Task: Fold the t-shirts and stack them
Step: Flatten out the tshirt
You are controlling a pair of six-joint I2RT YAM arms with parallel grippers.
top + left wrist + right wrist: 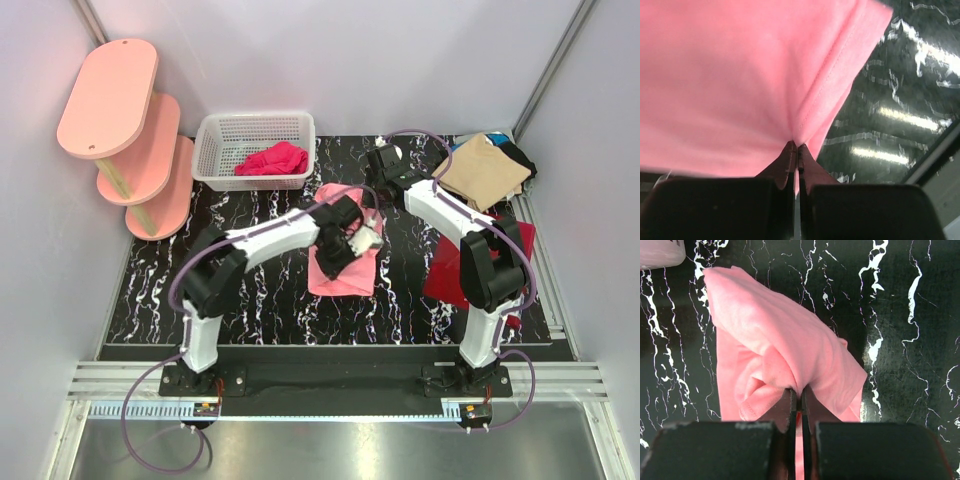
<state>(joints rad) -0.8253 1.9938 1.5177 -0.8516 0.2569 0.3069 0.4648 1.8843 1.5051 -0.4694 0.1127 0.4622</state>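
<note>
- Two grippers work one salmon-pink t-shirt, bunched into a narrow strip at the middle of the tabletop.
- Left gripper is clamped on a stitched hem of that shirt, while the right gripper is pinched tight on a fold of the same cloth.
- Judged from this, the first fold is under way, not finished, and a stack of folded shirts shows at the far right corner.
- Also on the table: a tan shirt lying over a black shirt at the far right corner, and a dark red shirt by the right edge.
- One crimson garment sits crumpled in the white basket at the far edge.
</note>
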